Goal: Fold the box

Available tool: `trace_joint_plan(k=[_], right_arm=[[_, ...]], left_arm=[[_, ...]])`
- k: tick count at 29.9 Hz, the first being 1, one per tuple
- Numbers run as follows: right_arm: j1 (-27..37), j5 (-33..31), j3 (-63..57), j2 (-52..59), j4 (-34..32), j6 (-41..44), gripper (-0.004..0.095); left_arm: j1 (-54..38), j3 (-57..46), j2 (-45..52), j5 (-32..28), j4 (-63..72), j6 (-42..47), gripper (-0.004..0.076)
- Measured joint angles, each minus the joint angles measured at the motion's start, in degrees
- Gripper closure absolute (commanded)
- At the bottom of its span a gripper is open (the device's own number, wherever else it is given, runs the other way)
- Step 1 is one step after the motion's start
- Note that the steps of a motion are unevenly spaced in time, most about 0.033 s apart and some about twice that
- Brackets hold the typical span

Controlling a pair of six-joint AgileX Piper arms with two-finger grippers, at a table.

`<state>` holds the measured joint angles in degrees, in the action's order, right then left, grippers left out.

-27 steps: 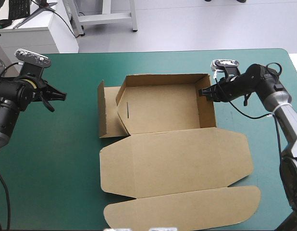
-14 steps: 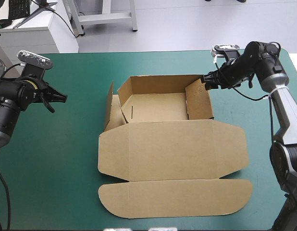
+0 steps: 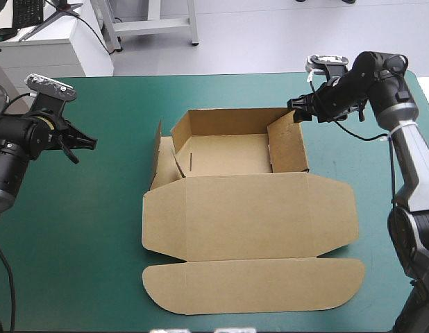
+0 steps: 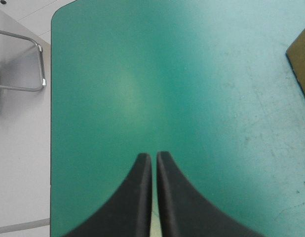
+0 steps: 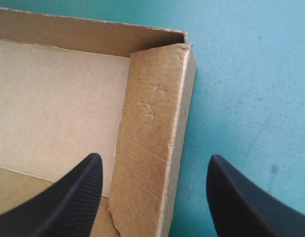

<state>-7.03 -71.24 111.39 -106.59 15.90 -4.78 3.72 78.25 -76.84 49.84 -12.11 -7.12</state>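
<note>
Currently the brown box (image 3: 228, 152) sits mid-table as an open tray, its lid (image 3: 249, 218) flat on the teal-green cover (image 3: 96, 243). The right claw (image 5: 155, 158) hovers at the tray's far right corner, fingers spread wide and empty. The right side wall (image 5: 152, 123) stands just ahead of and between them, one finger over the tray floor, the other over bare cover outside. The wall's doubled-over panel leans into the tray and, as we read it, is not seated flat. The left claw (image 4: 152, 155) is pressed together on nothing, well apart from the box, with only a board corner showing ahead and off to its side. Risks as we judge them: nothing pins the box, so a sideways shove from the right claw could skid the whole tray across the cover instead of seating the panel. If that claw comes down a little off line, a fingertip could land on the wall's top edge and buckle it; the board there shows creases. Left unheld, the panel could spring back up. The left side wall (image 3: 162, 156) leans outward, its flap loose inside the tray, and may flop flat if the box is jolted. The left claw would have to spread before it could pinch that wall.
</note>
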Motion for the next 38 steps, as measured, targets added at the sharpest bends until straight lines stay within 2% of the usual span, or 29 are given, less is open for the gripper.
trace_joint_plan(k=[10, 15, 17, 21, 22, 24, 38], right_arm=[[-1.44, 0.23, 0.13, -9.96, 0.3, 2.59, 0.0346], [-1.44, 0.3, 0.13, -12.57, 2.97, 2.76, 0.0372], [-1.44, 0.32, 0.13, -12.89, 3.56, 2.84, 0.046], [-1.44, 0.54, 0.06, -12.89, 3.11, 4.01, 0.0857], [-1.44, 0.62, 0.06, -12.89, 2.84, 4.31, 0.0929], [-1.44, 0.66, -0.05, -12.89, 2.28, 4.78, 0.0904], [-1.31, 1.93, -2.22, -12.04, 0.08, 4.78, 0.0909]], left_arm=[[0.0, 0.0, 0.0, 0.51, 0.13, -0.06, 0.0711], [0.0, 0.0, 0.0, 0.57, 0.13, -0.06, 0.0711], [0.0, 0.0, 0.0, 0.57, 0.13, -0.06, 0.0711], [0.0, 0.0, -0.7, 0.57, 0.18, -0.1, 0.0711], [0.0, 0.0, -0.96, 0.57, 0.18, -0.1, 0.0711], [0.0, 0.0, -1.36, 0.57, 0.36, -0.1, 0.0711], [0.0, 0.0, -2.14, 0.52, 0.81, 0.96, 0.0711]])
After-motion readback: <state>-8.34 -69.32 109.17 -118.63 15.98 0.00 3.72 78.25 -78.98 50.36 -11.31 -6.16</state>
